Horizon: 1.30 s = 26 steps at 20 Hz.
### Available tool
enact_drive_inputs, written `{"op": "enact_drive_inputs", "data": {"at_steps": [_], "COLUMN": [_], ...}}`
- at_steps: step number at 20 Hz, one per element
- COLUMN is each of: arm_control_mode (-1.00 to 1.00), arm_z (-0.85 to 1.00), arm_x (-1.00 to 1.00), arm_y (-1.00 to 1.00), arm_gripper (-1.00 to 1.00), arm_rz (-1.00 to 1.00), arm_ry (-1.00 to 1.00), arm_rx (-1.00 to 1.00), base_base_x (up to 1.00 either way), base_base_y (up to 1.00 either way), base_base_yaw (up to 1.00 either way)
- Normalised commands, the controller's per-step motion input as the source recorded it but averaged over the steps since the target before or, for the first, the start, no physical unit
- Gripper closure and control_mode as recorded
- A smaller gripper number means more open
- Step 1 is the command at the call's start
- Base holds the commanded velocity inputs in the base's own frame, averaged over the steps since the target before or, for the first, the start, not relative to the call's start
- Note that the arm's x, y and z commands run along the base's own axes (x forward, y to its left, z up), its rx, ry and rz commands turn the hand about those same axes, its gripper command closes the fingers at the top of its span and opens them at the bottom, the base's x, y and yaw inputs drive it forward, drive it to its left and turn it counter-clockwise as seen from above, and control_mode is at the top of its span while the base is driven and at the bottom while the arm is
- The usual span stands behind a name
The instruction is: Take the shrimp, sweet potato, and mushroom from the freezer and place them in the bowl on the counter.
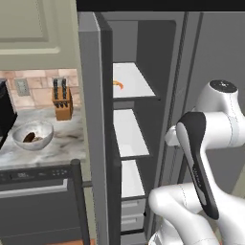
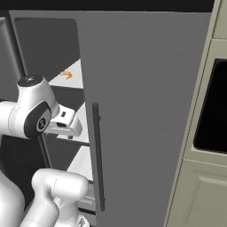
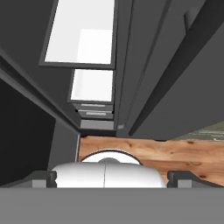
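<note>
The freezer (image 1: 95, 124) stands open, its white shelves (image 1: 129, 129) showing. A small curved orange shrimp (image 1: 118, 84) lies on the upper shelf, also visible as the shrimp (image 2: 66, 74) past the door's edge. On the counter (image 1: 67, 139) to the left sits the whitish-grey bowl (image 1: 19, 130), holding brown lumps (image 1: 31, 138). My gripper (image 3: 112, 178) is open with nothing between its fingertips (image 3: 43, 178). It points down in front of the middle shelves (image 3: 81, 37), well below the shrimp. The hand (image 2: 64, 122) hangs beside the door (image 2: 142, 111).
A knife block (image 1: 62, 100) stands at the brick backsplash behind the bowl. A dark dishwasher (image 1: 38, 201) sits under the counter. The freezer's long bar handle (image 2: 97, 155) faces left. Low drawers (image 3: 96, 113) and a wooden floor (image 3: 175, 153) lie below. A wall oven (image 2: 213, 106) is far right.
</note>
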Motion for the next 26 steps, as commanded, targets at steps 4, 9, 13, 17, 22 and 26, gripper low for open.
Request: {"op": "enact_drive_inputs", "data": {"at_steps": [4, 9, 13, 17, 22, 26], "arm_control_mode": [1.00, 1.00, 1.00, 1.00, 1.00, 1.00], "arm_z": [0.00, 0.00, 0.00, 0.00, 0.00, 0.00], "arm_x": [0.00, 0.00, 0.00, 0.00, 0.00, 0.00], "arm_y": [0.00, 0.00, 0.00, 0.00, 0.00, 0.00], "arm_gripper": [-1.00, -1.00, -1.00, -1.00, -1.00, -1.00], "arm_rz": [0.00, 0.00, 0.00, 0.00, 0.00, 0.00], "arm_ry": [0.00, 0.00, 0.00, 0.00, 0.00, 0.00], "arm_rx": [0.00, 0.00, 0.00, 0.00, 0.00, 0.00], "base_base_x": [0.29, 0.20, 0.18, 0.38, 0.59, 0.62], "base_base_y": [0.19, 0.37, 0.53, 0.29, 0.02, 0.00], "base_base_yaw": [0.00, 0.00, 0.00, 0.00, 0.00, 0.00]}}
